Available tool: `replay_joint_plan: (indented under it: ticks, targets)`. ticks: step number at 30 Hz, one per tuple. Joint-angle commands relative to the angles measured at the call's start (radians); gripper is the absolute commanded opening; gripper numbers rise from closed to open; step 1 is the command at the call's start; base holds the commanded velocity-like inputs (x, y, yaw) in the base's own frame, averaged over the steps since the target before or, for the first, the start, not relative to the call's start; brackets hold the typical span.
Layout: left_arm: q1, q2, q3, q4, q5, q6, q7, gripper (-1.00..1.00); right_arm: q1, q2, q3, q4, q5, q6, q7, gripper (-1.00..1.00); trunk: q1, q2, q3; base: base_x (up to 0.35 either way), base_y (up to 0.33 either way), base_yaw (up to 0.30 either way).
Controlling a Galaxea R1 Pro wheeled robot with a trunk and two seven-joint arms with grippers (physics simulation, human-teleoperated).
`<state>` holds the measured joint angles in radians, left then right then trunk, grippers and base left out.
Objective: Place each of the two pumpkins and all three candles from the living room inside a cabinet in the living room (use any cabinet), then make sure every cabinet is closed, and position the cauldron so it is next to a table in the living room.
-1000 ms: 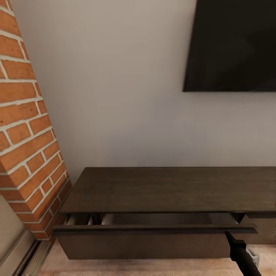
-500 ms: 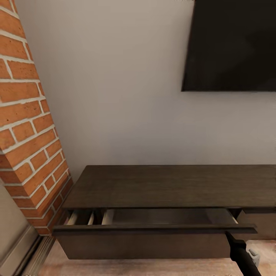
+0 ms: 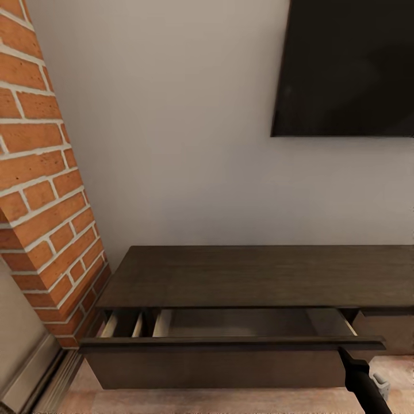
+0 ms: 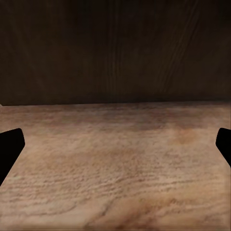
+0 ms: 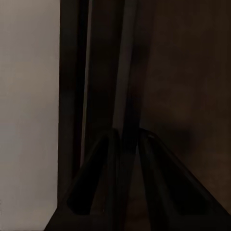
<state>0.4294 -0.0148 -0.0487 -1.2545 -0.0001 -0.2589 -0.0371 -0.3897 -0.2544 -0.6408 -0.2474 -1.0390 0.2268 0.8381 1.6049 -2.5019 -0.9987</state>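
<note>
The dark brown cabinet (image 3: 253, 276) stands against the wall with its top drawer pulled partly out. The drawer front (image 3: 230, 344) sits forward of the top, and the pale drawer bottom (image 3: 230, 323) shows bare in the gap. My right gripper (image 3: 344, 352) is at the front's right end. In the right wrist view its fingers (image 5: 96, 168) close on the thin edge of the drawer front (image 5: 126, 72). My left gripper (image 4: 115, 144) is open and holds nothing, low over the plank floor (image 4: 115, 178) facing the cabinet's dark face (image 4: 115, 48). Pumpkins, candles, cauldron and table are out of view.
A brick fireplace (image 3: 40, 190) rises just left of the cabinet, close to the drawer's left end. A black TV (image 3: 345, 63) hangs on the wall above the cabinet's right part. Light wood floor (image 3: 218, 402) runs in front of the drawer.
The gap between the cabinet top and the drawer front has widened, showing more of the drawer's inside. The view has drifted slightly back and right; my right gripper stays on the front.
</note>
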Motion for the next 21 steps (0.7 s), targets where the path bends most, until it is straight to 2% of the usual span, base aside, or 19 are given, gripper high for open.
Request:
replay_joint_plan:
  ticks: [1,21]
  targets:
    - [0.000,0.000,0.001,0.000,0.000,-0.002,-0.004,1.00,-0.001,0.000,0.004,-0.001,-0.018,0.017,0.019,-1.00,0.000,0.000,-0.001,-0.016,0.000,0.000]
    - [0.000,0.000,0.001,0.000,0.000,-0.002,-0.003,1.00,-0.001,-0.001,0.004,-0.001,-0.018,0.017,0.019,-1.00,0.000,0.000,-0.001,-0.061,0.000,0.000]
